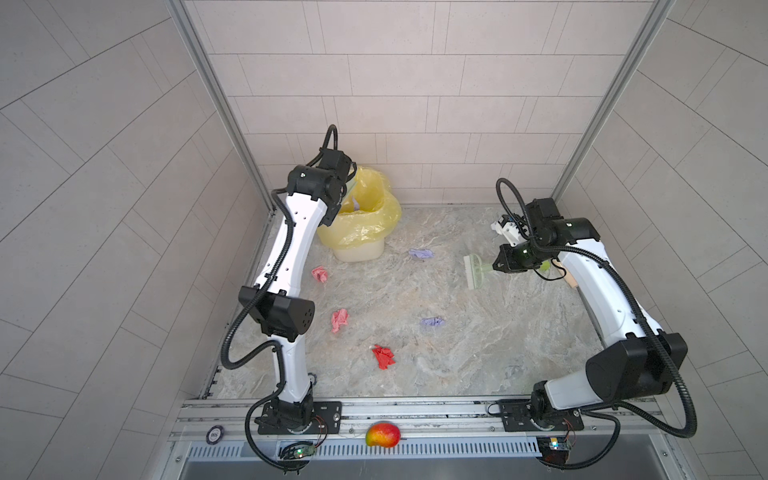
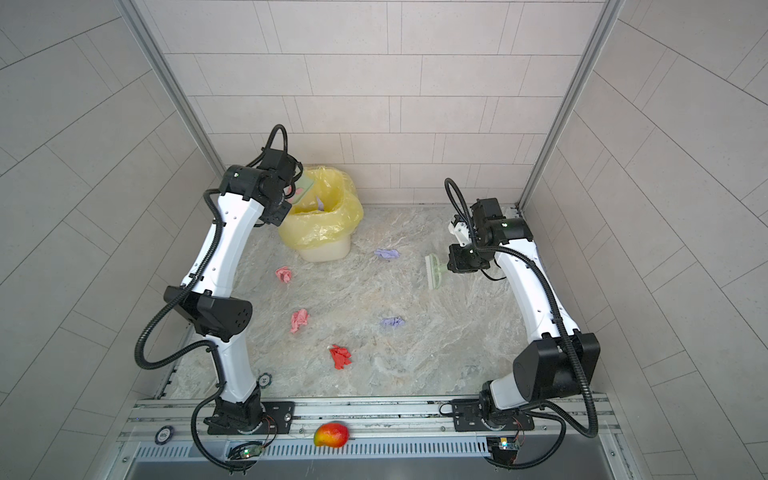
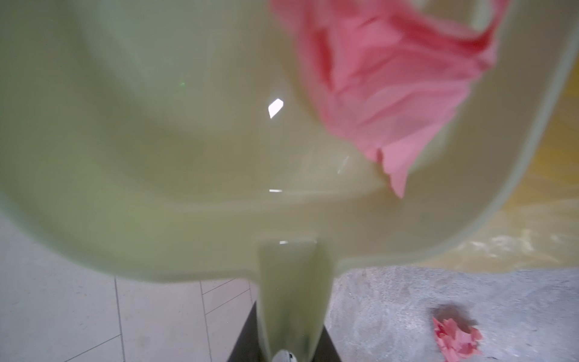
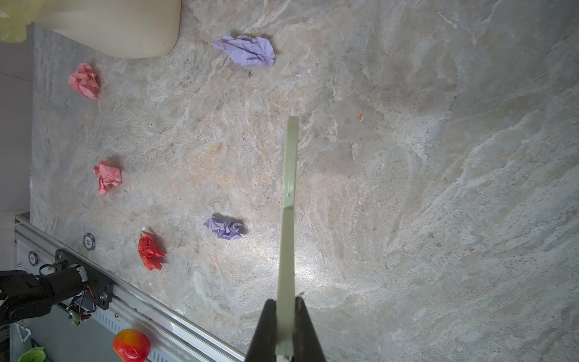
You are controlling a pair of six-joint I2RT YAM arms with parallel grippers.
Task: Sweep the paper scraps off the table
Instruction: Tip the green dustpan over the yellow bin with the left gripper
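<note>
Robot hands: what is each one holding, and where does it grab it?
The left hand holds the green dustpan by its handle. The right hand holds the brush by its handle.

A pale green plastic handle [image 4: 288, 219] is held edge-on, clamped between the dark jaws of the right gripper [image 4: 285, 305], and is seen against the marble table [image 4: 438, 188]. Near the cream bin [image 4: 119, 28] a lavender scrap [image 4: 247, 50] and a pink scrap [image 4: 84, 81] are found. Farther from the bin, a second pink scrap [image 4: 107, 176], a second lavender scrap [image 4: 224, 227] and a red scrap [image 4: 150, 251] are scattered well apart. Farthest from the bin, beyond the metal rail [image 4: 150, 310], a red-yellow mango [image 4: 131, 344] is seen.
</note>
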